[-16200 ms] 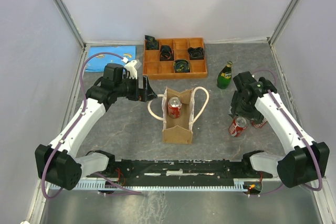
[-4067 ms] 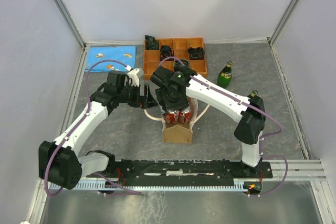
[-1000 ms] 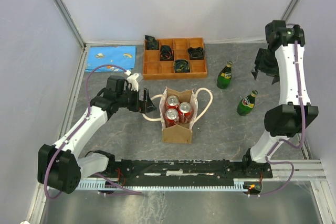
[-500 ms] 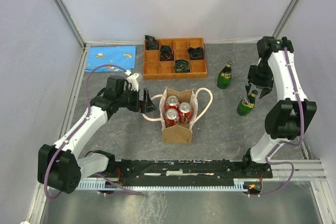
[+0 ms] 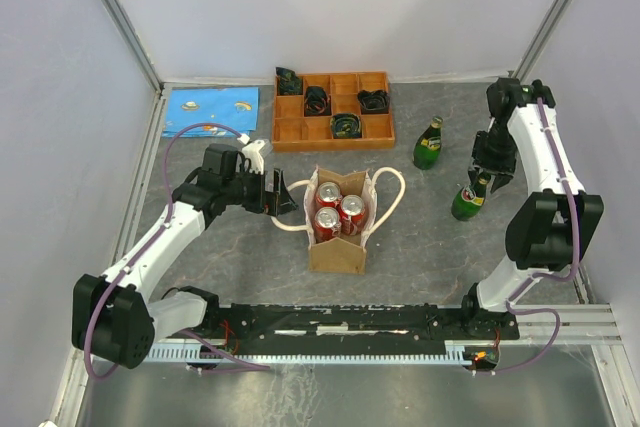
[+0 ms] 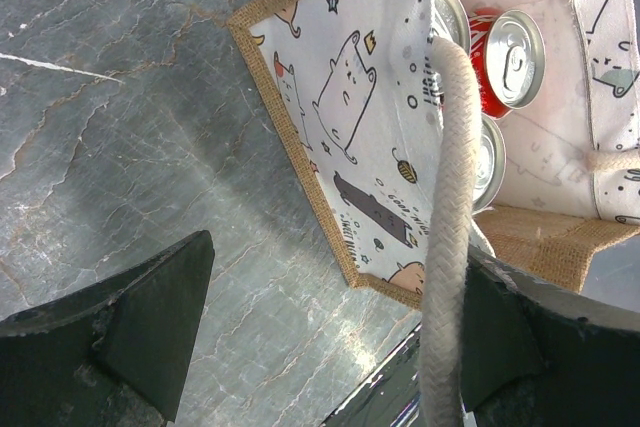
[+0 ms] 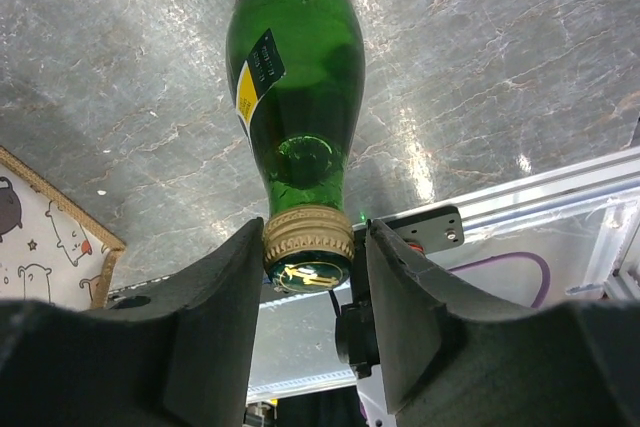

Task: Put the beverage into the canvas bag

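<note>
Three pale walls [image 5: 330, 7] enclose the grey tabletop [image 5: 420, 237] and canvas bag [image 5: 338, 252].

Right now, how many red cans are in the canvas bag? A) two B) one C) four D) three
D: three red cans stand upright inside the canvas bag, their tops showing in the top view.

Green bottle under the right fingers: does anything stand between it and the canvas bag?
Nothing visible: bare table lies between the green bottle and the canvas bag. Its rope handle droops on that side; three red cans already sit inside.
</note>
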You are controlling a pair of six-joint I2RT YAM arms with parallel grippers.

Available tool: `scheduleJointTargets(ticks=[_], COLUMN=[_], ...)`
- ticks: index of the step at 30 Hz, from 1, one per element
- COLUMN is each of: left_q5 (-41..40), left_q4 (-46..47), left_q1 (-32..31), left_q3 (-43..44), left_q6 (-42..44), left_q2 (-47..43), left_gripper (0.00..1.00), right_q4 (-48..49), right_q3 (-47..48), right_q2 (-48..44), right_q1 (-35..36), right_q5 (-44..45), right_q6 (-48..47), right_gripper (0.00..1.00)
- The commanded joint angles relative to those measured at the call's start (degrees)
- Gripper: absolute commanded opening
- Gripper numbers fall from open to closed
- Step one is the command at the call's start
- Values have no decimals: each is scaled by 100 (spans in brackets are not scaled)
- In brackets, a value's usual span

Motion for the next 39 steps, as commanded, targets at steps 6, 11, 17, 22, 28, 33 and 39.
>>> scheduleJointTargets(ticks=[6,11,17,22,28,33,39], left_q5=[81,81,81,81,79,90,98], left_q4=[126,118,103,102,96,98,101], left_q1=[-9,-10,-10,-10,-11,-10,-11], left_q3=[109,121,138,154,183,201,216], left_q6=[4,12,38,47,57,70,95], left_q2=[-28,-21,5,40,84,101,127], left_gripper=[95,95,95,95,95,95,95], right_q4=[379,466,380,32,-639,-1100,-1662], right_q3=[-201,-302,-104,443,1364,2041,3208], right_q2=[-310,-379,-548,-506,-263,-117,200], right_q1=[3,3,11,60,377,704,1352], right_q5=[112,88,83,88,194,147,125], right_q6=[-23,-30,-91,-120,-63,60,271], right_gripper=[42,13,0,0,0,0,0])
